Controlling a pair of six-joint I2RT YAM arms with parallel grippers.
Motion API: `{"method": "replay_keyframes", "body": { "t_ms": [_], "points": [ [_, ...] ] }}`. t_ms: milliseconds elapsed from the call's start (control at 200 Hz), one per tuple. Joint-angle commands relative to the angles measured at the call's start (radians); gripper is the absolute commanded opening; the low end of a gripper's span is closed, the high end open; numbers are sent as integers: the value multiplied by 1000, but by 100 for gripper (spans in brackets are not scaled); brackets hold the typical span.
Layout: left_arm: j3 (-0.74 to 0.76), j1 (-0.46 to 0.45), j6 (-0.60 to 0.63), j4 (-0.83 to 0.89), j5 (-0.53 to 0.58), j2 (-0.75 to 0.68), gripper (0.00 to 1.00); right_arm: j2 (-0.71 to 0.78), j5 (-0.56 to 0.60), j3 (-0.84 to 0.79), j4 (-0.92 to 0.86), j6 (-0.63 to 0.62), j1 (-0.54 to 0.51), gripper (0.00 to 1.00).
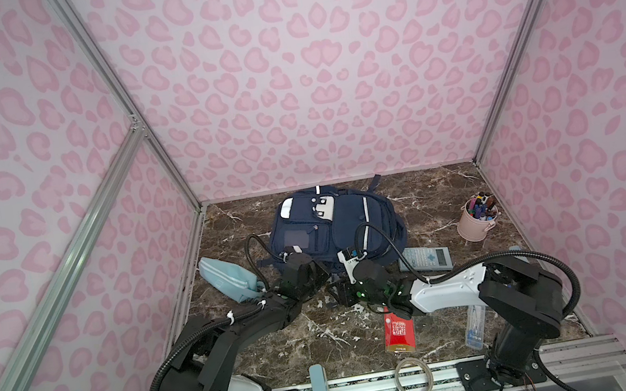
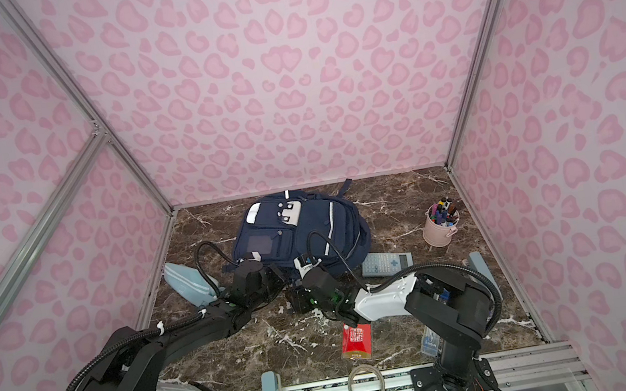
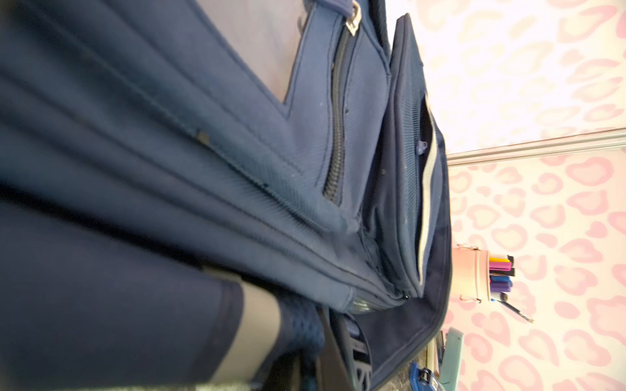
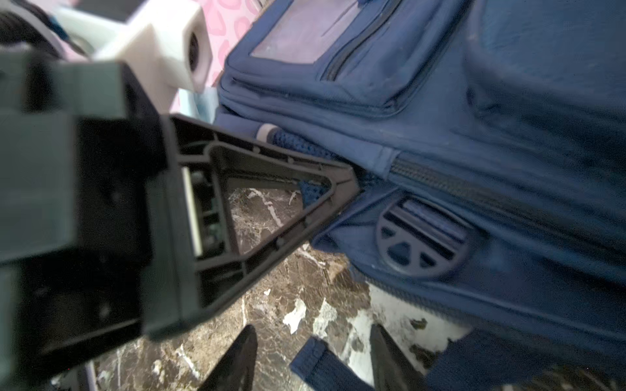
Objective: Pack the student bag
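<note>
Lying flat toward the back of the marble table, the student bag has both arms crowding its near edge. From where I stand, the left claw is pinched together on the bag's mesh-lined bottom hem. The right claw stands apart just beside it, with a loose navy strap end between its fingers, ungripped. A calculator lies by the bag's right side.
</note>
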State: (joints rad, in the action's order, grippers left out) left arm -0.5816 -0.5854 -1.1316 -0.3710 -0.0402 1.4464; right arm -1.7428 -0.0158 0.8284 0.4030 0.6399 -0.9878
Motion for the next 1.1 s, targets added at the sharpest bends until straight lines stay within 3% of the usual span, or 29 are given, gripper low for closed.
{"method": "replay_keyframes", "body": {
  "t_ms": [0, 95, 240, 370, 560, 750, 1095],
  "points": [
    [-10, -7, 10, -16, -22, -20, 3, -35, 198, 63, -90, -63, -17, 56],
    [0, -6, 12, -10, -15, -29, 3, -52, 340, 89, -135, -83, -25, 59],
    [12, -11, 0, -33, -36, -35, 3, -86, 359, 66, 2, -129, -25, 57],
    [9, -8, 3, -26, -48, -42, 3, -122, 356, 73, 110, -200, -28, 37],
    [28, -7, -12, -51, -71, -38, 3, -131, 300, 33, 289, -238, -28, 25],
    [35, 9, 4, -27, -64, -49, 3, -143, 253, 25, 289, -258, -29, 0],
    [44, 58, 29, 1, -74, -96, 3, -5, 227, -39, 100, -213, -26, 0]
  ]
}}
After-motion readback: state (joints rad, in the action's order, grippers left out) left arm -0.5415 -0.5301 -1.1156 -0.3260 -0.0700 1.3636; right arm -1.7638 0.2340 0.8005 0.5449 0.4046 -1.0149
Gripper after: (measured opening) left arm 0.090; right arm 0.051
